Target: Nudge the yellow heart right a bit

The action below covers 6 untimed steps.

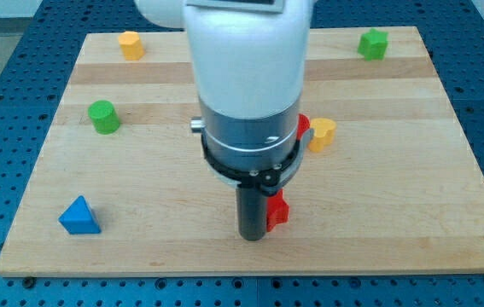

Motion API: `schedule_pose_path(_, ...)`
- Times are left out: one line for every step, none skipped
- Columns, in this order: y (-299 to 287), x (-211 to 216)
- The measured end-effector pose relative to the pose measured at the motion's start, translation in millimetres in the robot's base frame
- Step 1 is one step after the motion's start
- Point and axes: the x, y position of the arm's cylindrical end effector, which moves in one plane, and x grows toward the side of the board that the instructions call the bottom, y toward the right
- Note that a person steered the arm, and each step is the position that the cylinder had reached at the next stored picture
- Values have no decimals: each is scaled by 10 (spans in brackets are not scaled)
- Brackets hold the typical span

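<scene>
Yellow heart (322, 134) seemingly up-right of my tip (252, 238).

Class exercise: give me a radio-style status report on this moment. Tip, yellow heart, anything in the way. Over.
My tip low centre, beside a red block. Yellow heart above it to the right, untouched. Another red block on heart's left, mostly hidden by the arm.

arm body (246, 77) cut by view's top | small red block (304, 125) mostly hidden behind arm, shape unclear | red block (277, 209) partly covered by dark rod (251, 213)
</scene>
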Motion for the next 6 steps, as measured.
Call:
schedule_pose_path(43, -186)
schedule_pose_path(90, -330)
schedule_pose_path(186, -311)
schedule_pose_path(193, -52)
schedule_pose_path(332, 19)
schedule_pose_path(489, -232)
